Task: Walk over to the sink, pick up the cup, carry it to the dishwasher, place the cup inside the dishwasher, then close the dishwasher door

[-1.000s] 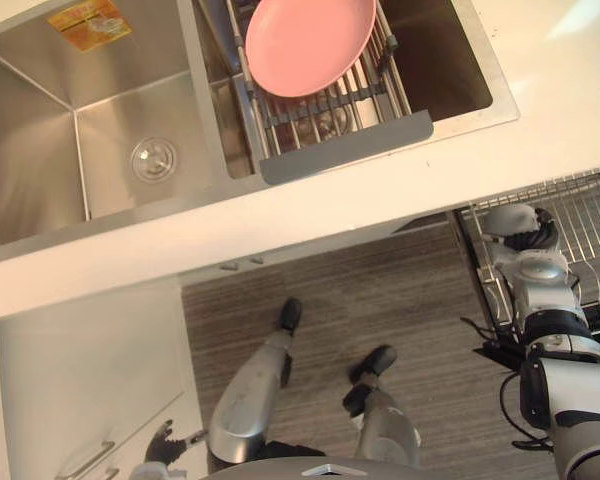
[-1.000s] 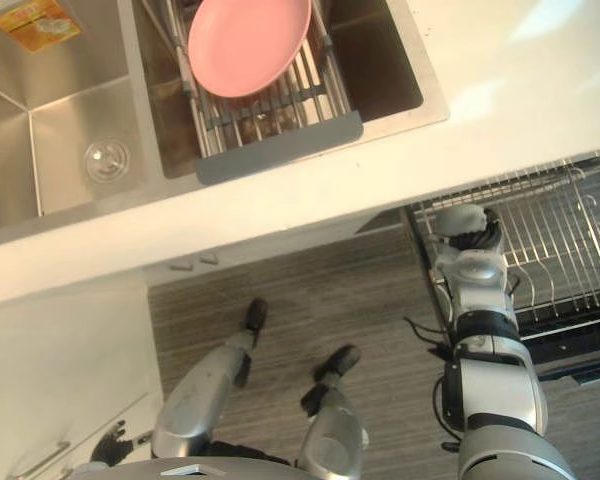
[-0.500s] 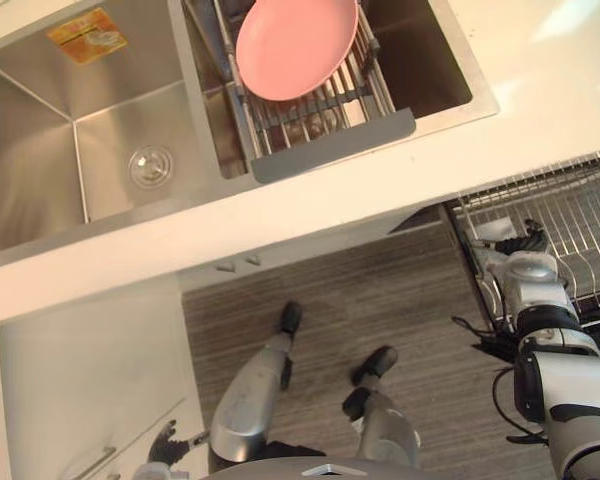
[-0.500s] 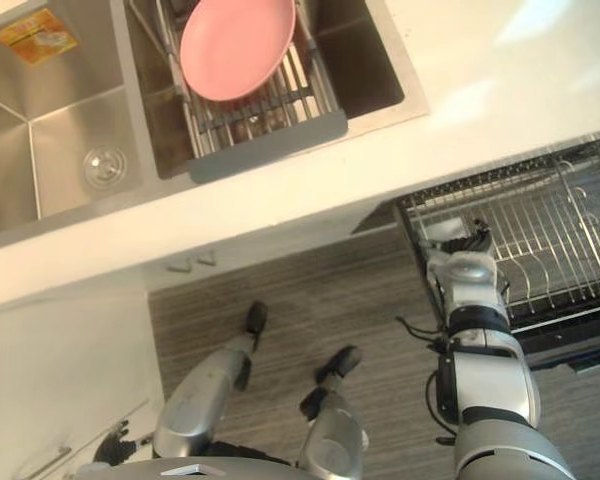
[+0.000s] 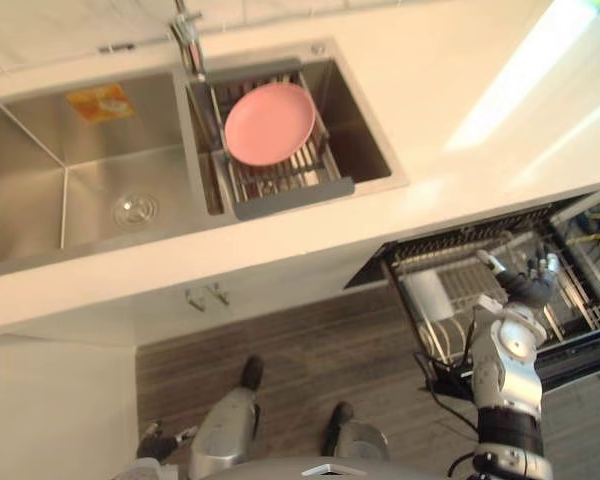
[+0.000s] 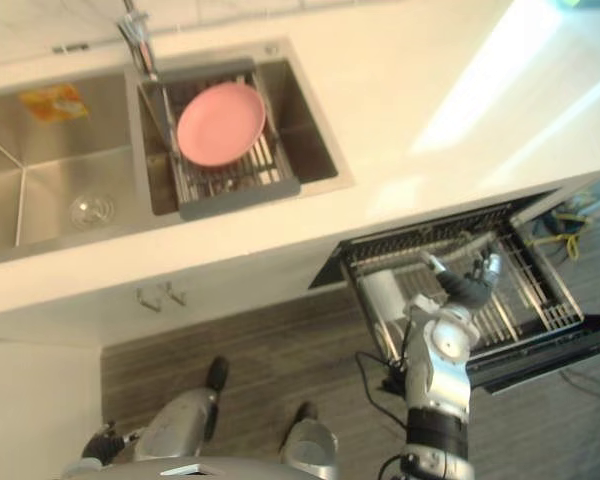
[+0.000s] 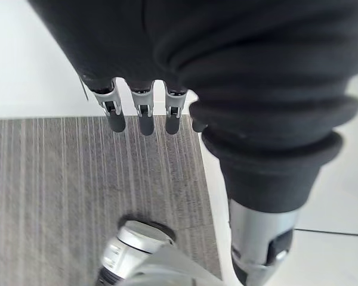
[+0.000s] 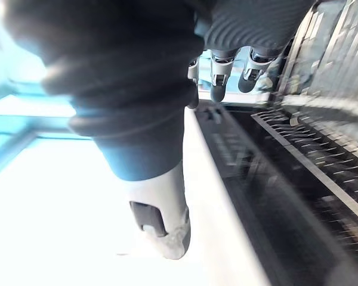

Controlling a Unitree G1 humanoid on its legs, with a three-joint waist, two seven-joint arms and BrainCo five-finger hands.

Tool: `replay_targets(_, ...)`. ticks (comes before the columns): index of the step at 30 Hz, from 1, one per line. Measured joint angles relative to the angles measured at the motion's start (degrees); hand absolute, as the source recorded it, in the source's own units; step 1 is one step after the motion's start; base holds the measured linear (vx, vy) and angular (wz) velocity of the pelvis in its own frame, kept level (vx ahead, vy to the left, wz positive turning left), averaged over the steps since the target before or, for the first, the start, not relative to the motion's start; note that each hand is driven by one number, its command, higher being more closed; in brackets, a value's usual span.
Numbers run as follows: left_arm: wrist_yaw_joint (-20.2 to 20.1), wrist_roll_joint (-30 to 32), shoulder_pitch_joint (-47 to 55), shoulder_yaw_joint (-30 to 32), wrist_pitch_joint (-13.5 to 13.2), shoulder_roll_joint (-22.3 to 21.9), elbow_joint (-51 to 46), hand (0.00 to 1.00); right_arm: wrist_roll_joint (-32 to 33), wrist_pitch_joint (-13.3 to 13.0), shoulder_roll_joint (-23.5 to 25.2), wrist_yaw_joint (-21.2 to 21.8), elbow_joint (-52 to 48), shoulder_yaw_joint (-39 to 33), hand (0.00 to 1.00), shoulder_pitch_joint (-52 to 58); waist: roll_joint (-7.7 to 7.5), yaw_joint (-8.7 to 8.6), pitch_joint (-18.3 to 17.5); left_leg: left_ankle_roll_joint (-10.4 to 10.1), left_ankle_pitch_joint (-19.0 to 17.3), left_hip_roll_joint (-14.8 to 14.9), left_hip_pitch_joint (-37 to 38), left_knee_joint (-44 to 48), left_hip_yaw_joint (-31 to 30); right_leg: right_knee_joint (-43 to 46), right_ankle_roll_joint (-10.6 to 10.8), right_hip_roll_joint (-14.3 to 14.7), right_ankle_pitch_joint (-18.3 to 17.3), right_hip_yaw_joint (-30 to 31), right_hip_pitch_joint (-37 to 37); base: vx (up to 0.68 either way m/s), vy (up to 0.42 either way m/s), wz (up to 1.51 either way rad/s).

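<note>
Right hand (image 5: 525, 288): over the pulled-out wire rack (image 6: 528, 292) of the open dishwasher (image 5: 580, 360); fingers spread and straight, released, grasping nothing.
Right wrist view: dark-tipped fingers (image 8: 219, 80) straight above the rack's wires.
White cup (image 5: 433, 296): in the rack's left part, close to the right hand but apart from it; whether it stands or lies, cannot tell.
Dishwasher door: down, open, the rack drawn out over it.
Left hand (image 5: 160, 442): low at the robot's left side, above the grey wood-grain floor (image 5: 310, 340); fingers (image 7: 144, 116) hang loose, nothing in them.
White bench (image 5: 450, 80): runs across above the dishwasher.
Steel double sink (image 5: 40, 200): set in the bench, well apart from the dishwasher, chrome tap (image 5: 187, 40) at its back edge.
Round pink plate (image 5: 270, 122): on a grey drying rack (image 5: 290, 185) across the sink's right basin.
</note>
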Motion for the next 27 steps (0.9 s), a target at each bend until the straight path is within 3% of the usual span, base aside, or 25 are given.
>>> replay_targets(4, 0.48, -4.66, 1.9, 3.78, 0.16, -3.27, -0.01, 0.0, 4.19, -6.9, 3.87, 7.31, -11.34, -0.07, 0.0, 6.16, 1.54, -0.9, -3.78, -0.41, -3.53, 5.07, -0.13, 5.01, 9.79, 1.35, -0.21, 1.26, -2.16, 0.32, 1.99, -0.11, -0.074, -0.1)
replay_targets(8, 0.47, -6.56, 2.17, 4.69, 0.15, -4.47, 0.32, 0.0, 7.88, -10.66, 4.68, 12.48, -13.83, -0.17, 0.0, 7.39, 3.01, -1.87, -5.68, -0.46, -5.14, 6.73, -1.09, 8.37, 11.81, 1.85, -0.66, 2.19, -2.25, 0.82, 2.39, -0.02, -0.025, -0.1)
replay_targets(10, 0.13, -6.91, 1.54, 4.68, 0.24, -4.36, 1.35, 0.0, 10.16, -12.28, 4.62, 16.61, -13.88, -0.81, 0.0, 7.33, 3.35, -2.54, -5.89, 0.16, -5.77, 8.84, -1.16, 10.6, 15.74, 1.59, -0.88, 2.62, -2.15, 0.21, 3.99, 0.01, -0.015, 0.16)
replay_targets(17, -1.82, -10.21, -0.26, 4.51, -0.21, -3.03, 5.55, 0.0, 10.17, -12.97, 3.44, 25.62, -13.91, -1.88, 0.0, 6.43, 3.19, -2.74, -6.88, 0.87, -5.49, 8.06, -1.85, 9.95, 17.41, -0.52, -0.35, 1.93, -1.62, 0.39, 4.52, 0.01, 0.026, 0.11)
replay_targets(21, -4.05, -10.7, -0.65, 4.48, -0.93, -2.62, 8.53, 0.0, 10.18, -13.01, 0.18, 25.7, -13.75, -1.2, 0.0, 4.48, 2.83, -3.33, -6.88, 1.02, -6.35, 7.74, -1.93, 10.29, 20.46, -2.22, 0.84, 0.58, -0.76, 0.96, 4.91, 0.05, 0.063, -0.02)
replay_targets(25, -7.33, -10.51, -0.69, 3.72, -2.76, -2.11, 10.07, 0.0, 11.34, -13.05, -0.5, 25.48, -12.84, 0.38, 0.0, 4.41, 2.41, -3.65, -7.48, 2.29, -10.98, 5.67, -2.82, 15.21, 21.26, -0.52, 3.14, -2.43, -2.45, 2.09, 4.87, 0.11, 0.141, -0.07)
replay_targets(27, -9.7, -9.89, -1.13, 1.1, -3.63, -0.23, 11.36, 0.0, 11.32, -12.96, -0.5, 24.98, -10.46, 1.53, 0.0, 4.7, 1.14, -4.05, -8.66, 3.53, -13.25, 3.23, -1.93, 15.13, 22.03, 4.0, 4.1, -5.02, -2.67, 3.67, 3.73, 0.2, 0.182, 0.03)
